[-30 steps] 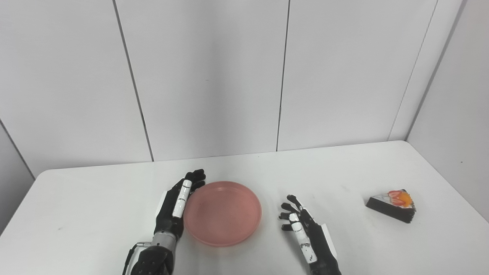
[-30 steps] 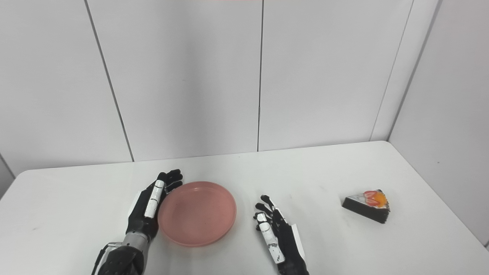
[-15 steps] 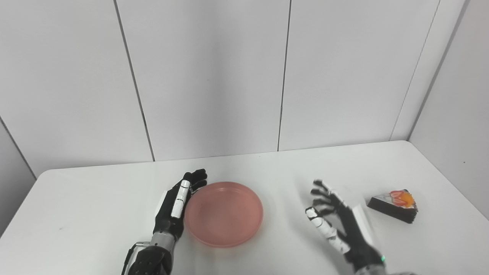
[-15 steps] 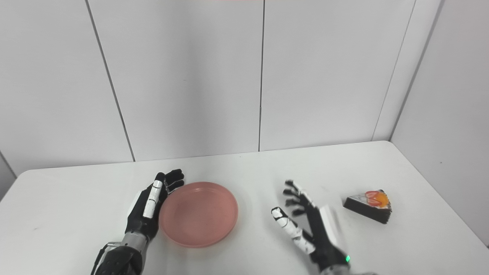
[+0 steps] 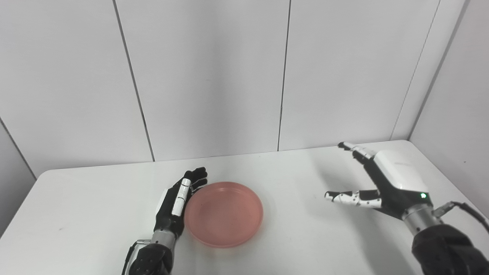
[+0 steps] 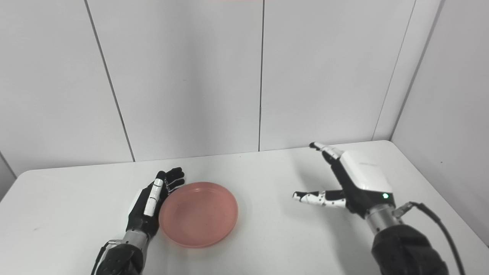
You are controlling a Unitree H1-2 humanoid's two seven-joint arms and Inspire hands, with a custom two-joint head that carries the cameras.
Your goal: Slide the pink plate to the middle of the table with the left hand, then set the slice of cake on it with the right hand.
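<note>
The pink plate (image 5: 224, 214) lies flat on the white table (image 5: 95, 198), a little left of centre. My left hand (image 5: 176, 204) is open and stands on edge against the plate's left rim. My right hand (image 5: 376, 183) is open, raised above the right part of the table with fingers and thumb spread, its white back facing me. The slice of cake is hidden behind the right hand and arm in both views.
White wall panels (image 5: 214, 76) close the table's far edge, and a side wall (image 5: 458, 114) runs along its right edge. The table's rounded corners show at the far left and far right.
My right hand has lifted off the table and swung right and farther away, so it now covers the cake slice. The left hand and the plate have barely moved.
</note>
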